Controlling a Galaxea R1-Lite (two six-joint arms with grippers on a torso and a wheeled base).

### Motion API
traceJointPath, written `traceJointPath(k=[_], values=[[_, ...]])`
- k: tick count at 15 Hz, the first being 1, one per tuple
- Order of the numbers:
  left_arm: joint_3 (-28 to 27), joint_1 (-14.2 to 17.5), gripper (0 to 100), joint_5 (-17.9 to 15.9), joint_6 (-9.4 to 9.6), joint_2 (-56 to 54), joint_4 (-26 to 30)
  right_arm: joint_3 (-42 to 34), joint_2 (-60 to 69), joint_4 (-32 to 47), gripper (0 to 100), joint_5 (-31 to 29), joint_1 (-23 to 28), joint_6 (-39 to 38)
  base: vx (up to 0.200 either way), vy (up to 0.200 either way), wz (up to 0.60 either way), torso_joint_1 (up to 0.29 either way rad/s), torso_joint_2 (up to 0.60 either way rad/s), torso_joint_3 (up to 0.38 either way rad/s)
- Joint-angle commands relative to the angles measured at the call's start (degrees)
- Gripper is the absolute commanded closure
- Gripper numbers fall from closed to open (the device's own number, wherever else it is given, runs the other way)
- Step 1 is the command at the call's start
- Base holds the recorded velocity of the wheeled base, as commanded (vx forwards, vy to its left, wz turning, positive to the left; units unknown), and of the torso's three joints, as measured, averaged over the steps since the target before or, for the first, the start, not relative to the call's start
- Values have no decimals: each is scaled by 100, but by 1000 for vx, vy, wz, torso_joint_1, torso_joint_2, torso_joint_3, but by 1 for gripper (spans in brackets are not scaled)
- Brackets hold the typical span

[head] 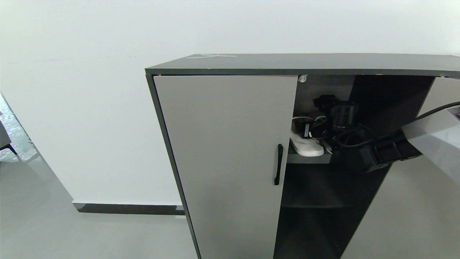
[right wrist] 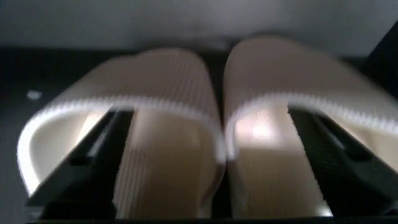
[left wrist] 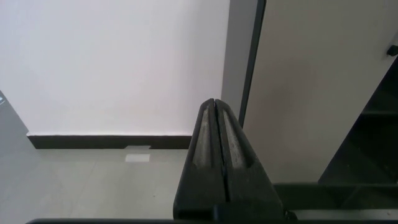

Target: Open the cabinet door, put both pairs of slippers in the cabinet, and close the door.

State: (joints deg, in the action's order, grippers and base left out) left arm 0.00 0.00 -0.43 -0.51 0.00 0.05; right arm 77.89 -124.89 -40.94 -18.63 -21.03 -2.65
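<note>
Dark-grey board forms the tall cabinet [head: 287, 64] in the head view. Its light-grey left-hand door [head: 222, 144], with a slim black bar handle [head: 278, 163], is shut, and the right half stands open. The white-and-black right arm [head: 431, 140] reaches into that opening, and the pair of white foam slippers [head: 307, 148] lies on the upper shelf [head: 309, 158], heels close to its front edge.

In the left wrist view, the left end effector [left wrist: 214, 143] is closed on nothing, its two ribbed fingers [left wrist: 202, 149] pressed flat together. It hangs beside the shut door, over pale floor tiles [left wrist: 93, 180].

In the right wrist view, the right end effector [right wrist: 208, 124] is open. One black finger [right wrist: 93, 155] is tucked under each ribbed strap — apparently not pinching.

The likely trouble comes at withdrawal: a finger snagging a strap would drag the slippers back toward the edge — perhaps off the shelf, or into the path of the closing door.
</note>
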Motion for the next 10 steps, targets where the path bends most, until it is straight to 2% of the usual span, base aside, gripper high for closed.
traceJointPath(k=[1,4,5,7,10], values=[[0,-9,100,-1,-2,9,4,-379,387,-11,0,-1,-86,-52,0,0,0,0,0,0],[0,0,100,-1,-2,9,4,-1144,976,-90,0,131,-209,-166,0,0,0,0,0,0],[0,0,100,-1,-2,9,-5,-1337,1125,-160,0,193,-253,-272,-200,0,0,12,-2,2],[0,0,100,-1,-2,9,-5,-2287,1749,-591,0,263,-393,-412,-200,0,0,2,12,2],[0,0,100,-1,-2,9,4,-3614,2558,-1672,0,325,-745,-403,-200,0,0,2,2,-2]])
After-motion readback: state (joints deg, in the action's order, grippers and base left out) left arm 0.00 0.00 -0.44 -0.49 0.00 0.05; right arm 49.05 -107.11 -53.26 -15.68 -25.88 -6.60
